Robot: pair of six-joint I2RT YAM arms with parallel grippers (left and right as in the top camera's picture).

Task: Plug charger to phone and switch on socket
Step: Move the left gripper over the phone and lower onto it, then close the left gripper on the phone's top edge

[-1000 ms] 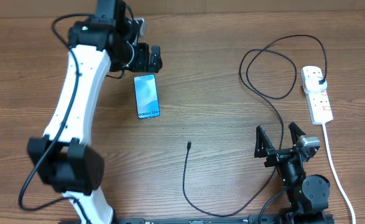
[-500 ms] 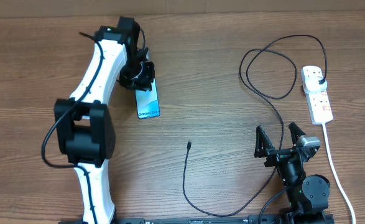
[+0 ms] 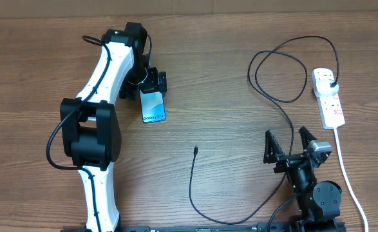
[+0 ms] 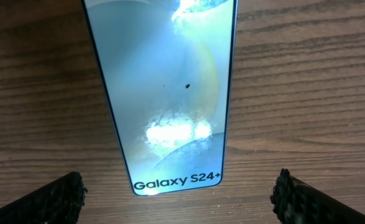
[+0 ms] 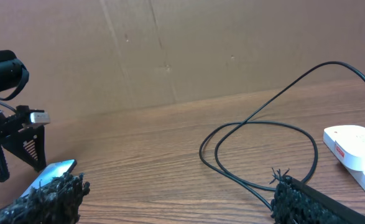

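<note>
1. Overhead.
   - Left gripper (image 3: 153, 84) spread wide over the 12 o'clock end of the phone (image 3: 154, 108), gripping nothing.
   - Phone flat, screen up, long axis about 12–6, at 10 o'clock on the table (image 3: 227, 38).
   - Right gripper (image 3: 290, 149) also spread and empty, at 4 o'clock on the table.
   - Charger (image 3: 190, 183): free tip at 4 o'clock from the phone's near end and 9 o'clock from the Right gripper, last stretch lying about 12–6. Other end plugged into the far outlet of the socket (image 3: 330, 106) at 2 o'clock.
   - Tip between both arms, slightly nearer the left by eye. Right arm far nearer the socket.
   - Count: one phone, one Charger, one socket with two outlets, one white cord (image 3: 346, 174), two grippers.
2. Left wrist. Fingertips (image 4: 51, 199) wide apart at 7 and 5 o'clock. Labelled phone end at 12 o'clock from their midline, no touch seen.
3. Right wrist.
   - Fingertips (image 5: 45, 199) apart, nothing between.
   - Charger loop at 4 o'clock, socket at 3 o'clock by the frame edge, switch positions unreadable.
   - Likely next: Left gripper closes on the phone, then tip pickup, then insertion along the phone's long axis, probably at the labelled end.
</note>
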